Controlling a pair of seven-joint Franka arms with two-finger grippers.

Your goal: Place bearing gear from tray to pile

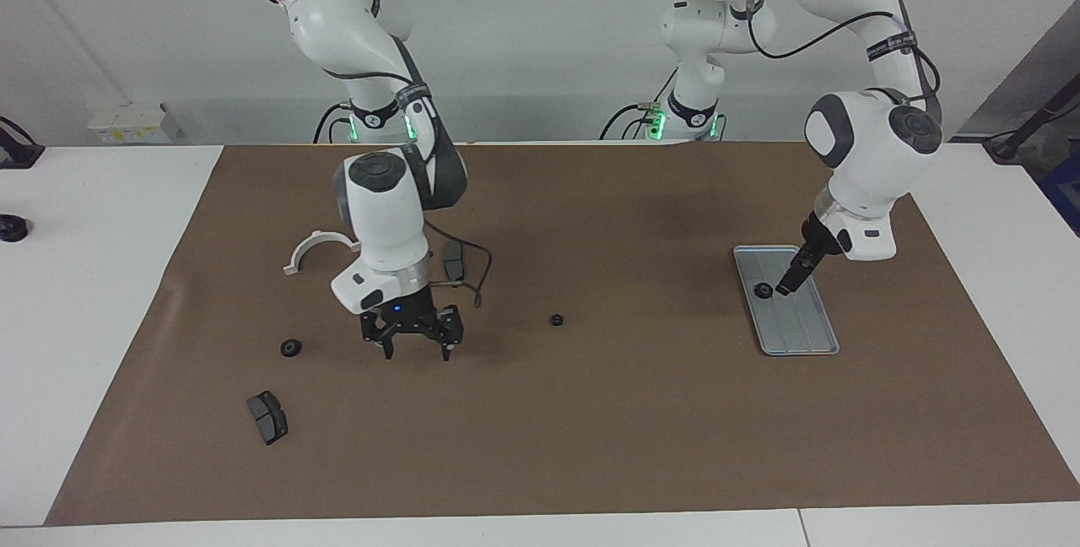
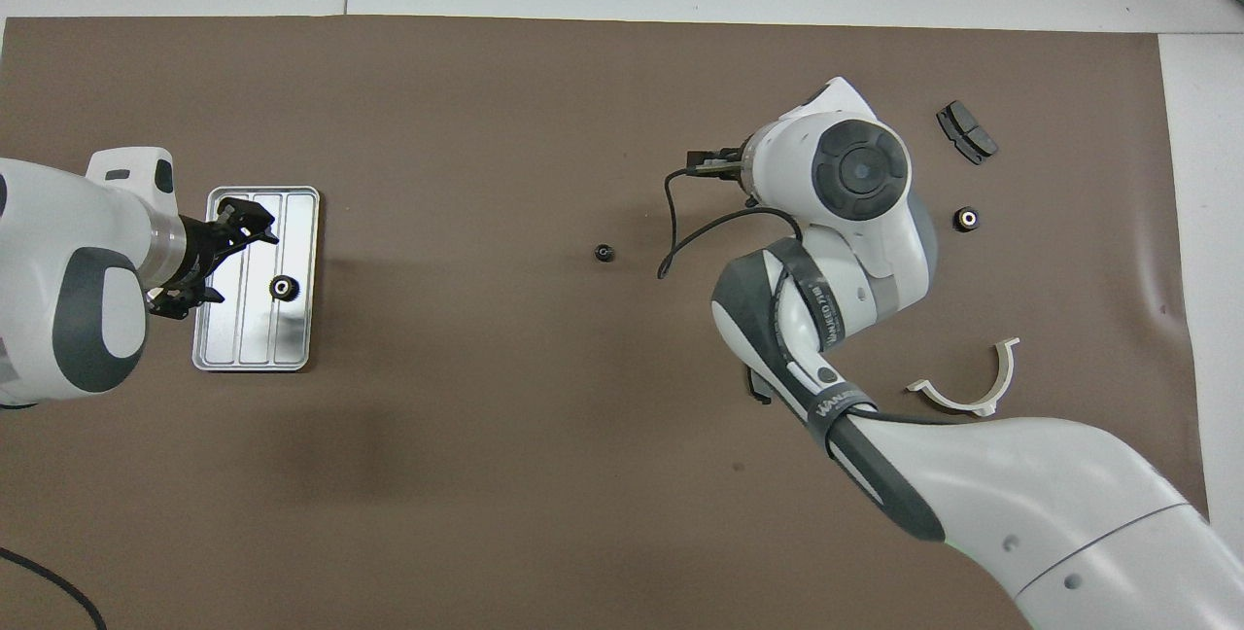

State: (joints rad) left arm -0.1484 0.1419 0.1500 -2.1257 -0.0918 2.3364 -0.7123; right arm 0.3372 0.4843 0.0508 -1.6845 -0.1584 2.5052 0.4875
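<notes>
A black bearing gear (image 1: 764, 291) (image 2: 282, 288) lies in the silver ridged tray (image 1: 801, 336) (image 2: 219, 353) at the left arm's end of the mat. My left gripper (image 1: 786, 286) (image 2: 238, 261) hangs open over the tray, right beside that gear and not holding it. A second small gear (image 1: 556, 320) (image 2: 603, 253) lies alone mid-mat, and a third gear (image 1: 290, 348) (image 2: 965, 218) lies toward the right arm's end. No heaped pile shows. My right gripper (image 1: 416, 351) stands open and empty just above the mat between those two gears; its wrist hides it in the overhead view.
A dark brake pad (image 1: 267, 417) (image 2: 965, 132) lies farther from the robots than the third gear. Another pad (image 1: 453, 260) is partly hidden by the right arm. A white half-ring (image 1: 316, 247) (image 2: 972, 387) rests nearer the robots.
</notes>
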